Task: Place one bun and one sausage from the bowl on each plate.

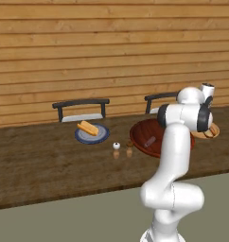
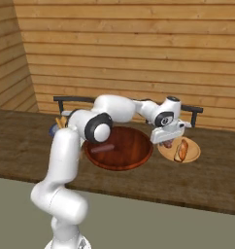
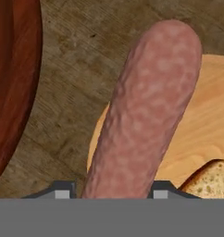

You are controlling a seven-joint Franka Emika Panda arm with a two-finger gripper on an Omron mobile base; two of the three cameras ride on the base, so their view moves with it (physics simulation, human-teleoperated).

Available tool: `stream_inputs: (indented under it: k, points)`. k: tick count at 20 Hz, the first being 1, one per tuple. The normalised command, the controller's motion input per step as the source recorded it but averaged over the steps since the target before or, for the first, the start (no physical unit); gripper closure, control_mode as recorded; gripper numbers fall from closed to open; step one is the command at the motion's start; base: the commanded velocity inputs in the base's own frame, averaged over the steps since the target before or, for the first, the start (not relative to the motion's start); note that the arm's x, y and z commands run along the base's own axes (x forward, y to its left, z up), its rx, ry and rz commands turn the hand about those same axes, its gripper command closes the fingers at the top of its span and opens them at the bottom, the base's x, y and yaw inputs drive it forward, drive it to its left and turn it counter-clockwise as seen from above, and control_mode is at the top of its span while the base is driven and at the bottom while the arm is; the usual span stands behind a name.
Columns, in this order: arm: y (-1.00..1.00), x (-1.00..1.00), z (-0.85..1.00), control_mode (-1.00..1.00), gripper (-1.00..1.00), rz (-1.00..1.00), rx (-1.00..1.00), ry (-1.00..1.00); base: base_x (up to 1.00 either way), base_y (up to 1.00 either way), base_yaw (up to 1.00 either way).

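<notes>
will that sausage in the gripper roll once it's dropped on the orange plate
Probably: the sausage is a smooth round cylinder and the tan-orange plate looks flat. It sticks straight out from the fingers, so likely stiff. The bun may stop it.

Pink sausage (image 3: 146, 115) over tan-orange plate (image 3: 202, 134), perhaps touching

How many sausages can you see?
2. One sausage is held by the end effector over the orange plate; another sausage lies in the bowl. The arm may hide more.

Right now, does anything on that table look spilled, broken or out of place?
Nothing stands out. The bowl and both plates sit flat, one sausage lies in the bowl, and the gripper holds another sausage over the tan-orange plate.
</notes>
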Motion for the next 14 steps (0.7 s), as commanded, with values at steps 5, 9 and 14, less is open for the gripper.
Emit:
stream_inputs:
  k: [5,9,14]
  points:
    - [-0.33,0.24,-0.07,-1.0,1.0,0.0,0.0,0.0,0.0,0.0,0.0]
    - [-0.31,0.05,-0.09,-1.0,1.0,-0.03,0.0,0.0,0.0,0.0,0.0]
    - [-0.06,0.04,0.0,-1.0,-1.0,-0.02,0.0,0.01,0.0,0.0,0.0]
